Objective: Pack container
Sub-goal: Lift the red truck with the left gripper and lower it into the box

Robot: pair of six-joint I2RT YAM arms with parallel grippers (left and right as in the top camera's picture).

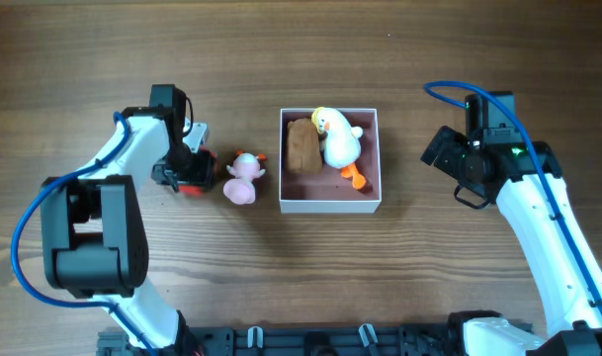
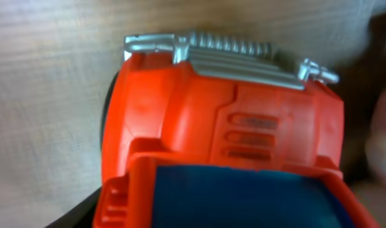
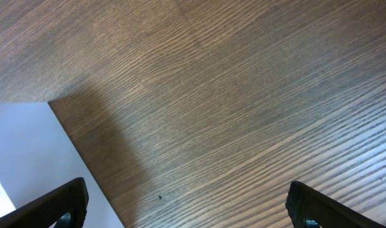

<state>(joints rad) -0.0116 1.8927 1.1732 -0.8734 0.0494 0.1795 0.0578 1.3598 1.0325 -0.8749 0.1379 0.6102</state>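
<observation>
The container [image 1: 330,204] is a square white box with a pink inside at the table's middle. In it lie a brown plush toy [image 1: 301,146] and a white duck [image 1: 338,140] with orange feet. A pink plush toy [image 1: 242,179] lies on the table just left of the container. My left gripper [image 1: 185,174] is down over an orange toy truck [image 1: 191,186], which fills the left wrist view [image 2: 231,126] with its silver engine and blue window. The jaws sit tight against its sides. My right gripper [image 1: 447,158] is open and empty right of the container, whose white wall [image 3: 18,152] shows in the right wrist view.
The table is brown wood grain. The left arm's base stands at the front left [image 1: 88,237], and the right arm runs down the front right [image 1: 548,247].
</observation>
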